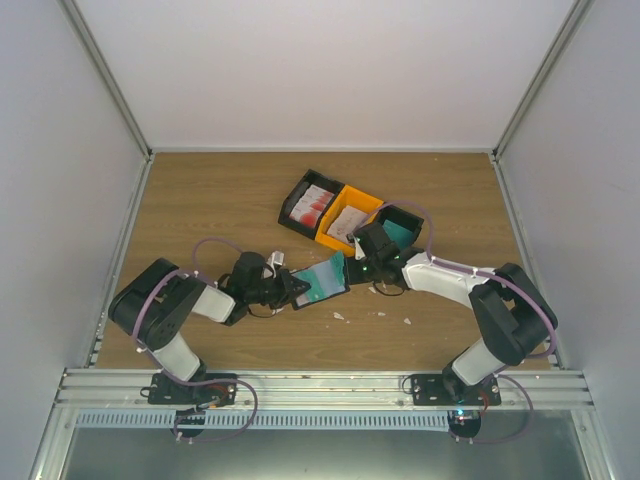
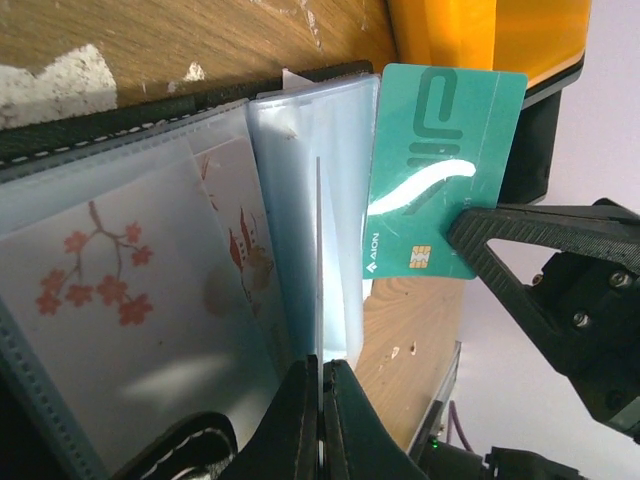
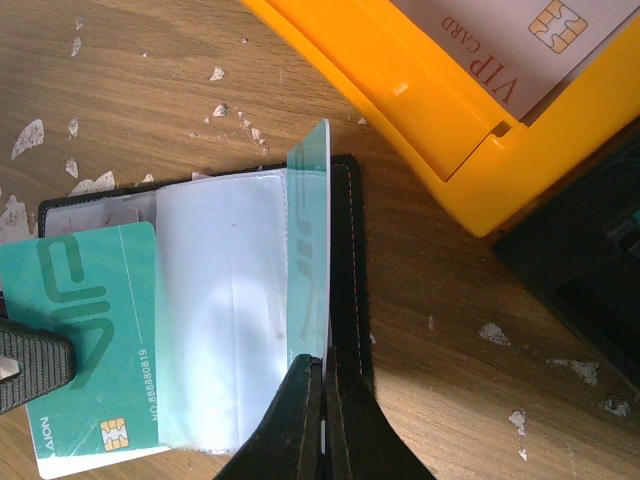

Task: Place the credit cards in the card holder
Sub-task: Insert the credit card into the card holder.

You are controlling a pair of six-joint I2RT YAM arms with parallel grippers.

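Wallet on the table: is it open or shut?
Open. The wallet lies spread on the table, its clear sleeves showing.

On the wooden counter [image 1: 200, 200] lies the open card holder [image 1: 322, 279]. Black and orange trays [image 1: 368, 200] sit just beyond it, with white scraps [image 1: 338, 316] nearer.

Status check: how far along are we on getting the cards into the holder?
Done: blossom-print cards already sit in sleeves of the card holder. In hand: the right gripper pinches a teal card at the open holder, not yet seated. The left gripper is shut on a thin sheet there, sleeve or card unclear. Left: red-and-white cards in the black tray and whitish cards in the orange tray.
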